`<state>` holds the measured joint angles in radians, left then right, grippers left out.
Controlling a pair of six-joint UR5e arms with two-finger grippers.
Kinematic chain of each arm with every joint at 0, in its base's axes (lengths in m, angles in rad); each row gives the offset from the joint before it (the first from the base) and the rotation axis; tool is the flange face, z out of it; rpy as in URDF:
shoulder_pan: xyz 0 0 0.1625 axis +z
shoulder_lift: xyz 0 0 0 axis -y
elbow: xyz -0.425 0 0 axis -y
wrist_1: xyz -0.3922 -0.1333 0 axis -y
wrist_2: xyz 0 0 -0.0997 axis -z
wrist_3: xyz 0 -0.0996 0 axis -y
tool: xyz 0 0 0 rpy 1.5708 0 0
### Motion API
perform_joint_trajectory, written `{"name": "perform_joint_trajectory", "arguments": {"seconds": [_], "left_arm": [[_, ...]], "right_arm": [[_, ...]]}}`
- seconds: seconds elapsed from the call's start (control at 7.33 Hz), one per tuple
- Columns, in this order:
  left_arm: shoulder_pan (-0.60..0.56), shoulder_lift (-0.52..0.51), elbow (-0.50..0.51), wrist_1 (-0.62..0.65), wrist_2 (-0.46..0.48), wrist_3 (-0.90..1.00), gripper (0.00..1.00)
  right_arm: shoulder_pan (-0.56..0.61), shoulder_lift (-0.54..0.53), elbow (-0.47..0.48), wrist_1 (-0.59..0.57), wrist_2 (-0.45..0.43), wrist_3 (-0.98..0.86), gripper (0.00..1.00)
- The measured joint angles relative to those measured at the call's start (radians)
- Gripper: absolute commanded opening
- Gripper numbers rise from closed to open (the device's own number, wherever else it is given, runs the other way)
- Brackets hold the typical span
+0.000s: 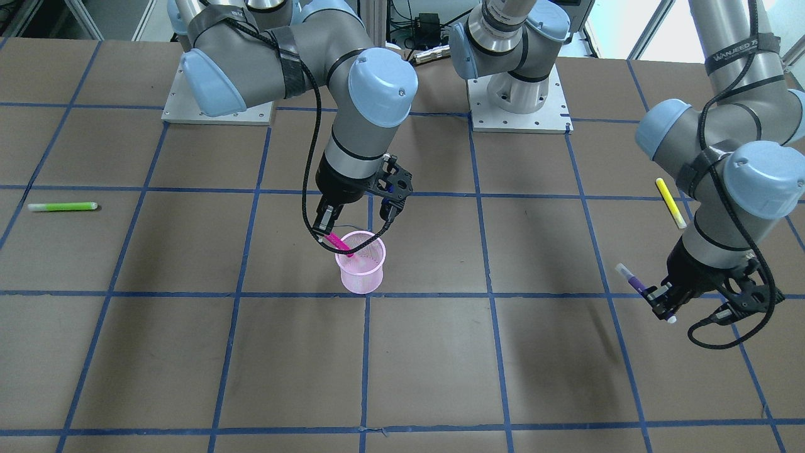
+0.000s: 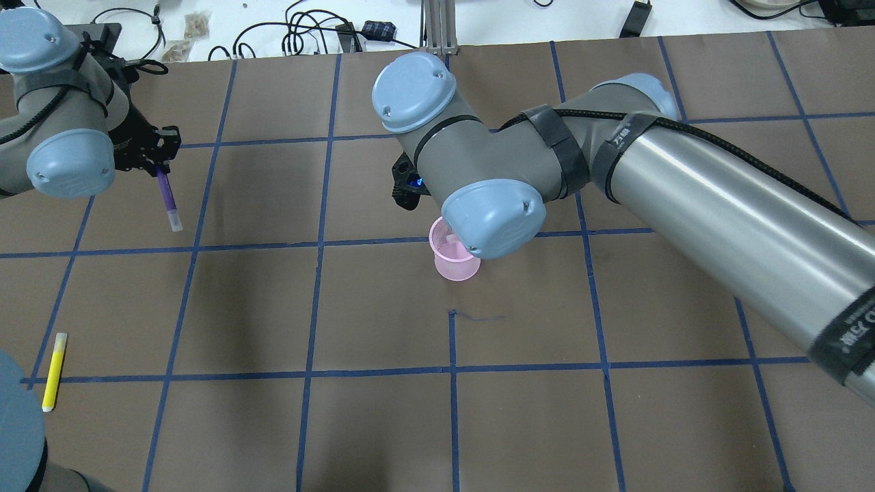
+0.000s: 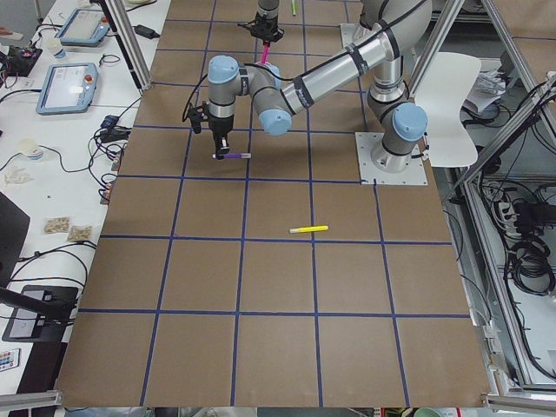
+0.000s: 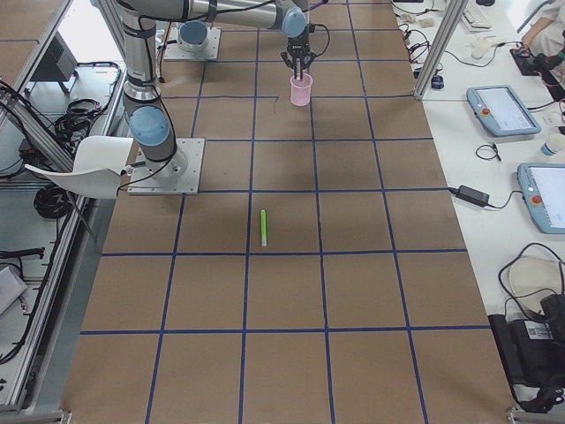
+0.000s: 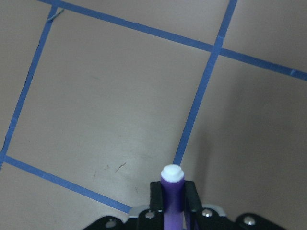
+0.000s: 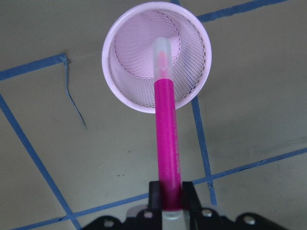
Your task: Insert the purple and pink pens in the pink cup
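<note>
The pink mesh cup (image 1: pixel 360 270) stands upright near the table's middle. My right gripper (image 1: pixel 327 236) is opening to let go of the pink pen (image 1: pixel 339 244), which is tilted, with its clear-capped tip at the cup's mouth. In the right wrist view the pink pen (image 6: pixel 165 139) points into the cup's rim (image 6: pixel 115 86). My left gripper (image 1: pixel 660 302) is shut on the purple pen (image 1: pixel 635 283) and holds it above the table, far from the cup. The purple pen also shows in the overhead view (image 2: pixel 166 195) and in the left wrist view (image 5: pixel 172 191).
A yellow pen (image 1: pixel 670 202) lies on the table on the left arm's side. A green pen (image 1: pixel 63 206) lies on the right arm's side. The right arm's elbow hides part of the cup (image 2: pixel 454 263) in the overhead view.
</note>
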<state>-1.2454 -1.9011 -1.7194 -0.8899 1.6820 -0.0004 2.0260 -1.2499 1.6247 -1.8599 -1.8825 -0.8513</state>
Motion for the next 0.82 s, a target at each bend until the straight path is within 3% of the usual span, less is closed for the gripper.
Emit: {"name": "perform_joint_trajectory", "arguments": {"seconds": [0.41,0.55,0.82], "left_arm": [[-0.006,0.005,0.002,0.015,-0.001,-0.001,0.00],[-0.019,0.014,0.003,0.025,-0.002,-0.007,0.00],[-0.108,0.023,0.013,0.090,0.000,-0.054,0.00]], "right_arm": [[-0.029,-0.007,-0.011,-0.011,0.012,-0.005,0.95],[-0.052,-0.030,-0.021,-0.016,0.037,0.000,1.00],[-0.145,-0.114,-0.039,-0.013,0.155,0.123,1.00]]}}
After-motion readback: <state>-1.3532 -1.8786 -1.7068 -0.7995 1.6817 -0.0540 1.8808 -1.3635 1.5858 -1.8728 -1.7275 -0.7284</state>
